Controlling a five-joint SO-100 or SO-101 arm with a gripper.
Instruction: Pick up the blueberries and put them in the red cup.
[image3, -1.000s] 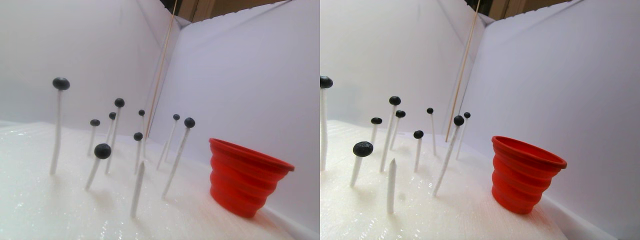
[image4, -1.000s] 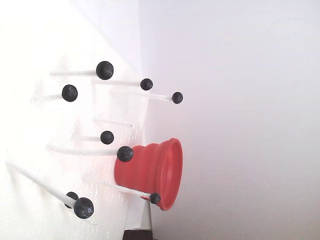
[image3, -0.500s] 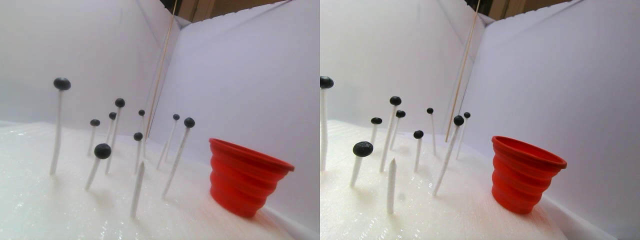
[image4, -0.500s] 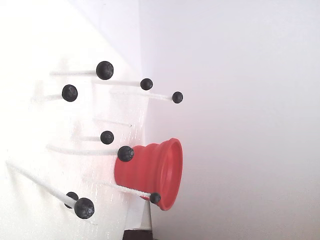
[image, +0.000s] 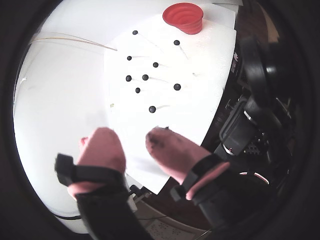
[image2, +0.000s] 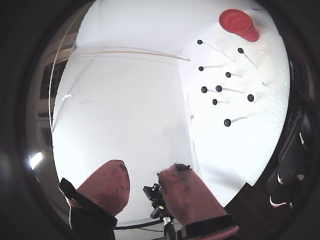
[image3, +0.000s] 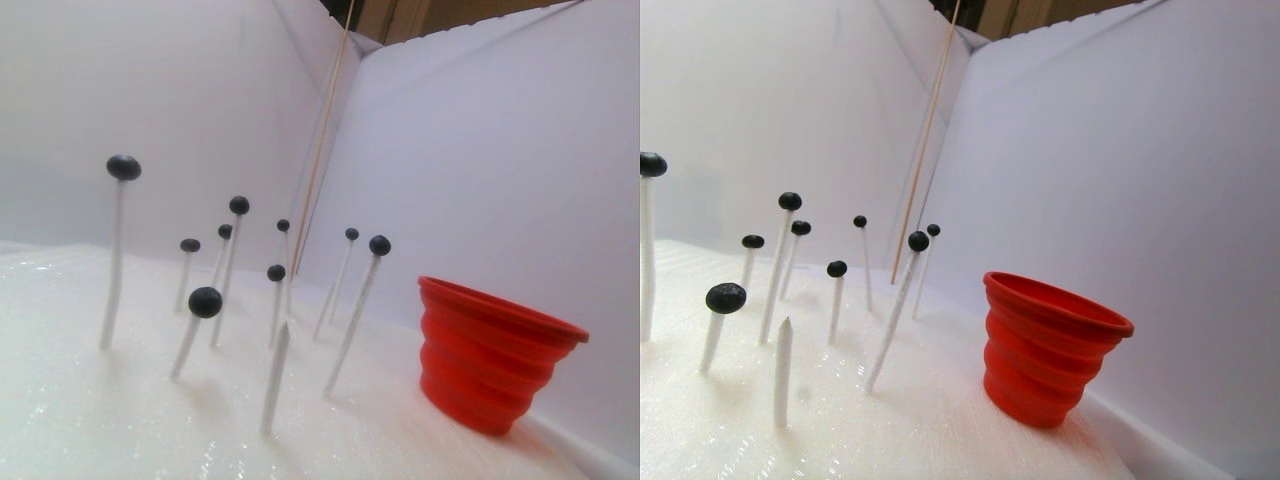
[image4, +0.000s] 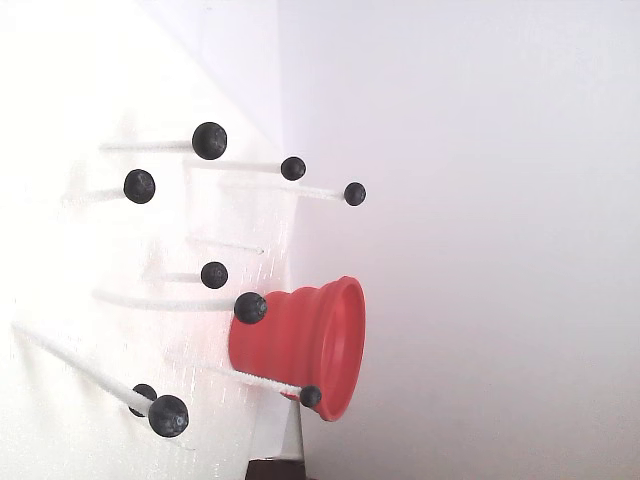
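Observation:
Several blueberries (image: 152, 108) sit on the tips of thin white sticks stuck in a white foam base (image3: 90, 410); in the stereo pair view one of them is a berry (image3: 205, 301) near the front. The red cup (image: 183, 16) stands upright at the far edge of the foam, also seen as the red cup (image3: 490, 350) and, lying sideways in the fixed view, the red cup (image4: 300, 340). My gripper (image: 132, 137) hovers high above the near edge of the foam, far from the berries, open with nothing between its pink fingertips. The other wrist view shows the gripper (image2: 145, 172) likewise.
White walls (image3: 480, 150) enclose the foam on the far sides. A thin wooden rod (image3: 320, 140) leans in the corner. One bare stick (image3: 275, 375) carries no berry. Dark equipment (image: 255, 115) stands beside the foam's edge, and a camera mount (image2: 159, 197) sits below the gripper.

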